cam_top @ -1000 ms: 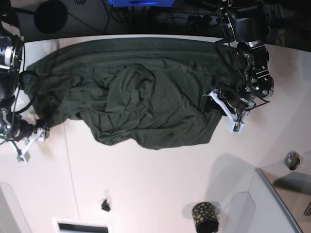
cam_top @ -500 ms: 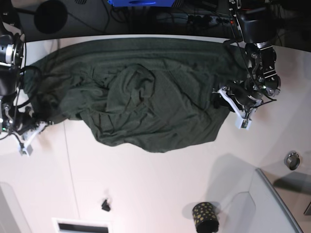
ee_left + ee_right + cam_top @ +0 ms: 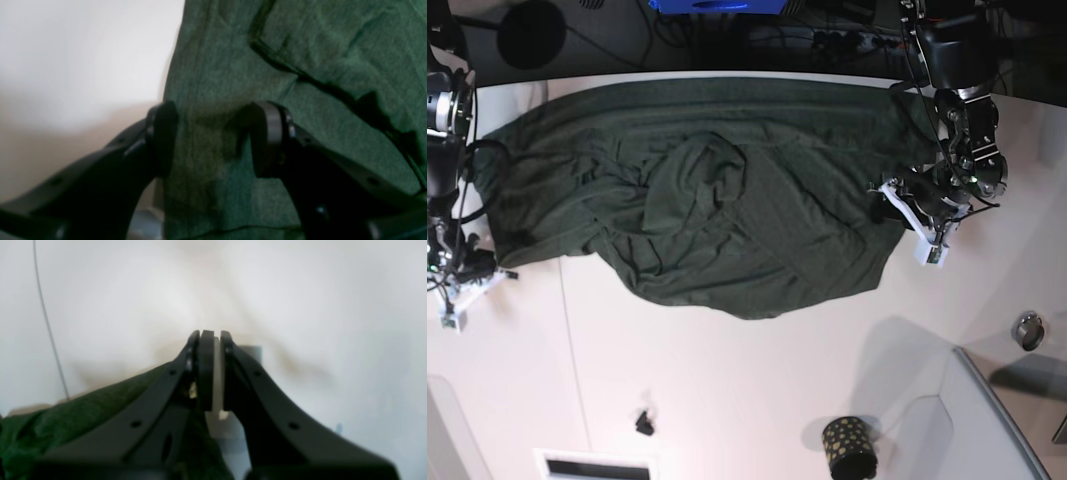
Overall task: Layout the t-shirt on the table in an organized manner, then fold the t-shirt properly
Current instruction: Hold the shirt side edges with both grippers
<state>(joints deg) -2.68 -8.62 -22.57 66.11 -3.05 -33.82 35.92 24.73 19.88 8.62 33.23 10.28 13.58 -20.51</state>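
We are early in the task — the t-shirt (image 3: 717, 190) is spread roughly across the table (image 3: 757, 390), but it is not yet laid out neatly and no fold has been made. A thick bunch of fabric sits rumpled in the middle of the garment, the near edge bulges in an uneven curve, and only the far edge runs fairly straight along the far side of the tabletop. What is left, as we judge it, is to pull the cloth flat, square its edges, and then do all the folding.

The shirt's long axis runs from one arm to the other, stretching between the two grippers. We cannot tell from these views which end is collar and which is hem.

Our left gripper (image 3: 213, 140) stands partly open over the shirt's edge: green cloth fills the gap between its pads, one pad near the hem line beside bare table, the other over fabric. We cannot tell whether the pads press the cloth — they look apart, not clamped.

Our right gripper (image 3: 211, 370) is closed, pads together with only a pale sliver between them. Green fabric lies just behind and below it to one side, bare table ahead; we see no cloth pinched at the tips.
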